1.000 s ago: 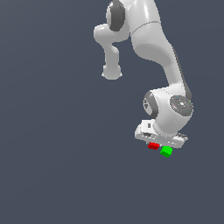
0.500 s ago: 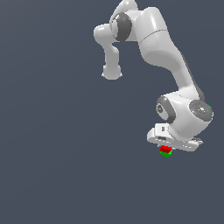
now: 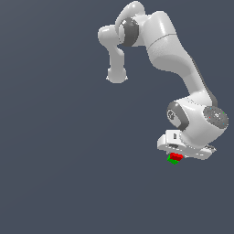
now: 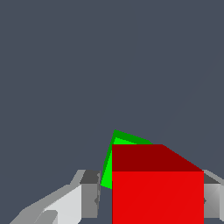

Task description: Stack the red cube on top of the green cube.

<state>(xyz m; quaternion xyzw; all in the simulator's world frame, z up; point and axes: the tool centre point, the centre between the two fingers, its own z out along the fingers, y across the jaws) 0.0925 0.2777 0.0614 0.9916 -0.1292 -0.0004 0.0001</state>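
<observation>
Flat grey ground, gripper (image 4: 148,199) clamped on red cube (image 4: 157,188), green cube (image 4: 114,151) just behind it, partly hidden.

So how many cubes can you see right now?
2. The red cube sits between the pincer fingers; the green cube lies right behind it, mostly hidden. More could be covered.

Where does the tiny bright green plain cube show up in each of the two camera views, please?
Exterior view: the tiny bright green plain cube peeks out just under the white gripper, lower right.
Wrist view: it shows behind the tiny bright red plain cube.
Shared landmark: the red cube, overlapping the green one in both.
</observation>
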